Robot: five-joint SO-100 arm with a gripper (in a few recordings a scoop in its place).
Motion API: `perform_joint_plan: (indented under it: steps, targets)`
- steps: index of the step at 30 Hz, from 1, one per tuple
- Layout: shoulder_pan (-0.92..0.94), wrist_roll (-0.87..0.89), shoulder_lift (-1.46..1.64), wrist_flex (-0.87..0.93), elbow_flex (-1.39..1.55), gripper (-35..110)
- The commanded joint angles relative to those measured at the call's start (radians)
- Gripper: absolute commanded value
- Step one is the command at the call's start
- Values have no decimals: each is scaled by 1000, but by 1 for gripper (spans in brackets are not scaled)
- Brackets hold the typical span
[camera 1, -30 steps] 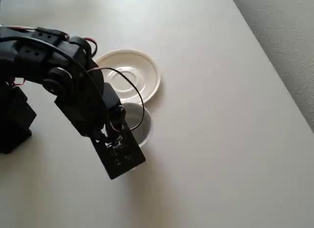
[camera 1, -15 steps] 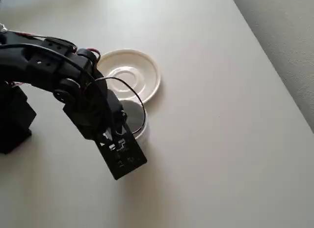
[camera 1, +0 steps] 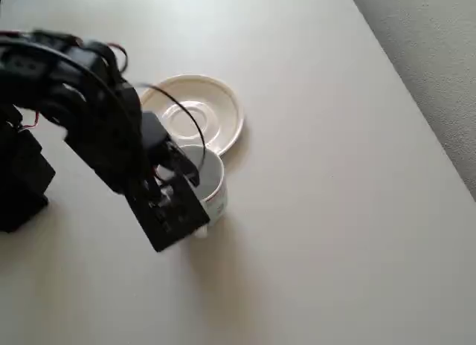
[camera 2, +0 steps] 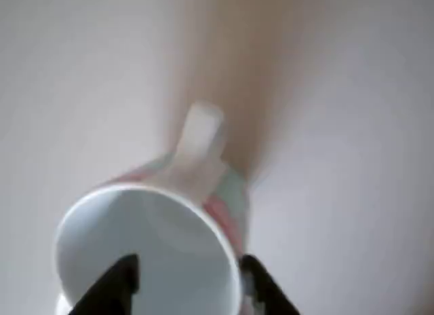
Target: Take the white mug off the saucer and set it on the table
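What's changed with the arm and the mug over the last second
In the overhead view the arm has pulled back toward the left and upper side, uncovering more of the white mug, which now stands on the table just below the saucer. The gripper still straddles the mug's rim in the wrist view; whether it has let go is unclear. The saucer stayed put.

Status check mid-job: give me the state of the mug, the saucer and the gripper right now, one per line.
white mug: off the saucer, beside it on the table, upright, looks empty in the wrist view.
saucer: empty, flat on the table.
gripper: over the mug rim, one finger inside, one outside; grip cannot be judged.
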Motion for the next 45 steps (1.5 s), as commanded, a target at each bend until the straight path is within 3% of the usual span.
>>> perform_joint_plan:
  steps: [1, 9, 13, 23, 34, 45]
  targets:
    - [-63, 69, 416, 80, 2, 19]
    - [-261, 262, 910, 132, 232, 17]
    - [-393, 391, 1108, 158, 376, 3]
    - [-479, 647, 1161, 8, 816, -2]
    - [-523, 667, 1488, -71, 1264, -2]
    - [-535, 669, 1488, -80, 1285, -1]
